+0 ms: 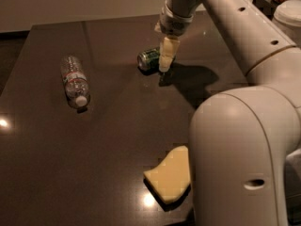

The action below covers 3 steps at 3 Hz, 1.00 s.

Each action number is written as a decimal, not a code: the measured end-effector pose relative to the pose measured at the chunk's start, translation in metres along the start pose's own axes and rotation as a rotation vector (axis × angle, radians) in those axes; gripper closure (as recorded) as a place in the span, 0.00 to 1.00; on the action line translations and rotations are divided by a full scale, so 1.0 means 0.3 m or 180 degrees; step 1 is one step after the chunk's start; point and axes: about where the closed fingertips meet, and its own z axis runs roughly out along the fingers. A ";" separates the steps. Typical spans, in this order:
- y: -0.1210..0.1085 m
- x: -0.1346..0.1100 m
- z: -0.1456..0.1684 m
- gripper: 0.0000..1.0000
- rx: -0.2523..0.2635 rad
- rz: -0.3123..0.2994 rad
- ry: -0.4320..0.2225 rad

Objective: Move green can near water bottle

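The green can [149,59] lies on its side on the dark table [113,131], at the far middle. The water bottle [74,81] lies on its side to the left of it, well apart, with its white cap pointing toward the near edge. My gripper [165,64] points down at the can's right end and covers that end. I cannot tell whether it touches the can.
A yellow sponge [170,175] lies near the table's front edge, partly behind my arm's large white body [240,149]. A white round object [288,13] stands off the table at the far right.
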 end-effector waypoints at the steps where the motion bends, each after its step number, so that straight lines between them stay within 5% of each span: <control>1: -0.012 -0.020 0.036 0.00 -0.0091 -0.0077 0.0044; 3: -0.020 -0.011 0.069 0.37 -0.0179 -0.0144 0.0155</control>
